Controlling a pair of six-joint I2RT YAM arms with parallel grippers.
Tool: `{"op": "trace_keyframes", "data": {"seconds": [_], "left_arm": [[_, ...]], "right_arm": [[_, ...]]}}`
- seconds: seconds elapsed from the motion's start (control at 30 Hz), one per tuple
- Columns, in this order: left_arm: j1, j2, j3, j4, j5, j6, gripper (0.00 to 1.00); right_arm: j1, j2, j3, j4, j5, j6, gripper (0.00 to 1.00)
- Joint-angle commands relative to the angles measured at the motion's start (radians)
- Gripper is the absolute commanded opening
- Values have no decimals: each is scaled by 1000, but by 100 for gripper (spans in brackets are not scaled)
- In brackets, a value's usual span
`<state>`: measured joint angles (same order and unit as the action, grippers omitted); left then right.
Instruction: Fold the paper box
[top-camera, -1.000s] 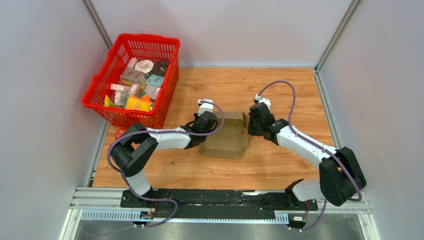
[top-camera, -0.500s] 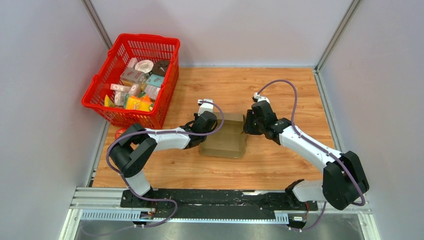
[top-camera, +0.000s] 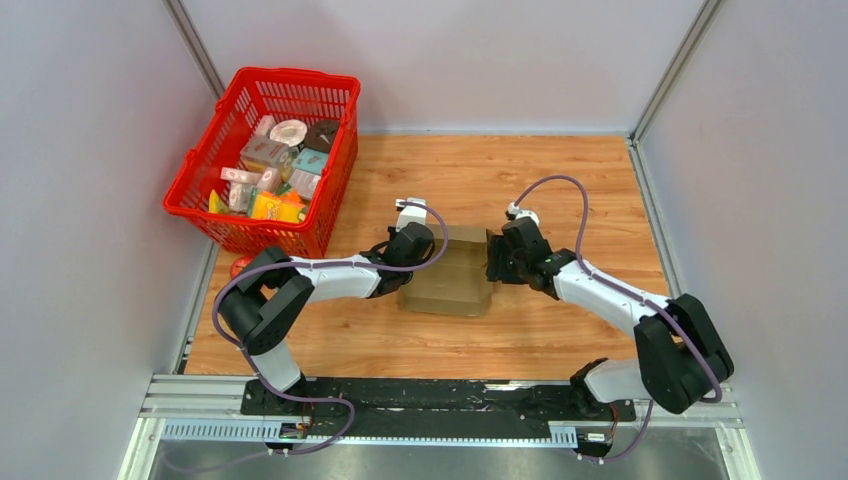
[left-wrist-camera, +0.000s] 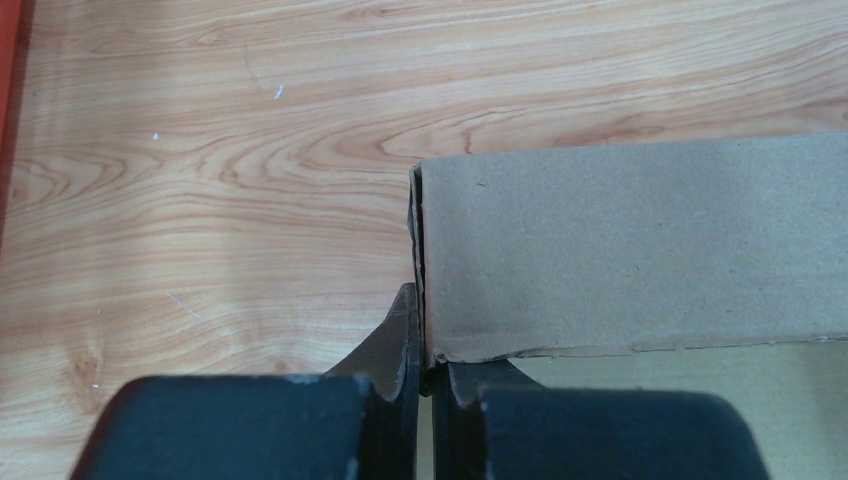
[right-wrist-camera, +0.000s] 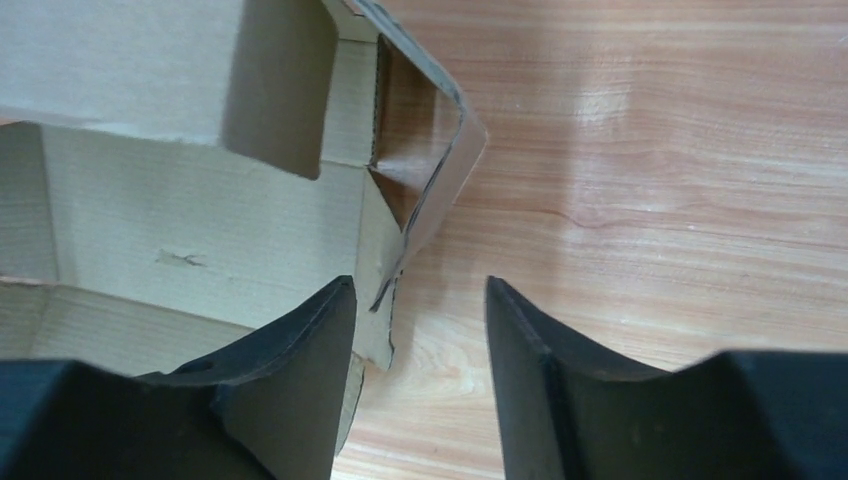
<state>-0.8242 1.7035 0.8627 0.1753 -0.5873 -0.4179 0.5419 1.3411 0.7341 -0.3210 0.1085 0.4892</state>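
**A:** Right side's changed. R gripper (right-wrist-camera: 420, 287) sits a bit nearer the bases than a sec ago, and its jaws, closed then, now stand apart. The box's (top-camera: 448, 278) right edge still has a flap poking out.

**B:** Holding anything?

**A:** No, nothing gripped. One finger (right-wrist-camera: 290, 350) is over the box interior, the other over bare table (right-wrist-camera: 680, 180). The right wall's corner, w/ a bent flap end wrapped round it, stands just ahead of the gap. Can't tell if the inner finger touches the card.

**B:** And the L gripper?

**A:** L gripper (left-wrist-camera: 422, 350) is clamped on the box's left wall. Thin card edge is pinched between both tips, jaws almost together. Same grip as before.

**B:** Where's the box?

**A:** Mid-table, flat on the wood, between the two wrists. Plain brown, side walls up. R wrist cam shows the inside floor w/ a panel hanging partly over it.

**B:** Anything else?

**A:** Red basket (top-camera: 265, 235) at the far-left corner, full of small printed packs. It's well apart from the box. L arm runs along the near side of it.
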Motion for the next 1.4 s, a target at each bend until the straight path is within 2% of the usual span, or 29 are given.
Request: {"op": "trace_keyframes", "data": {"seconds": [0.0,0.1,0.17,0.27,0.53,0.63,0.67,0.83,0.93,1.1,1.2,1.3,1.33,1.37], "left_arm": [[-4,-33,2,3,3,10,0],[-4,-36,2,1,-2,11,0],[-4,-36,2,1,-3,11,0],[-4,-35,1,3,-3,13,0],[-4,-31,2,4,-2,16,0],[-4,-28,4,6,3,16,0],[-4,-28,6,4,4,16,0],[-4,-31,6,1,3,14,0],[-4,-30,6,1,7,14,0],[-6,-33,6,0,6,14,0],[-4,-34,7,0,7,14,0],[-6,-35,6,0,7,16,0],[-4,-33,7,0,7,16,0],[-4,-33,7,-2,7,16,0]], "right_arm": [[-3,41,-10,126,65,5,51],[-5,102,5,184,76,-41,47],[-3,150,33,194,88,-64,37],[-3,182,28,244,129,-110,27],[3,211,14,306,114,-156,19],[6,219,31,303,65,-184,10],[9,217,36,295,51,-190,0],[46,172,53,270,57,-181,0],[62,147,62,260,48,-178,9],[67,156,88,237,-50,-178,10],[69,161,103,229,-165,-178,14],[69,130,100,211,-171,-176,21],[69,116,97,206,-170,-184,30],[67,103,97,185,-164,-185,34]]}}
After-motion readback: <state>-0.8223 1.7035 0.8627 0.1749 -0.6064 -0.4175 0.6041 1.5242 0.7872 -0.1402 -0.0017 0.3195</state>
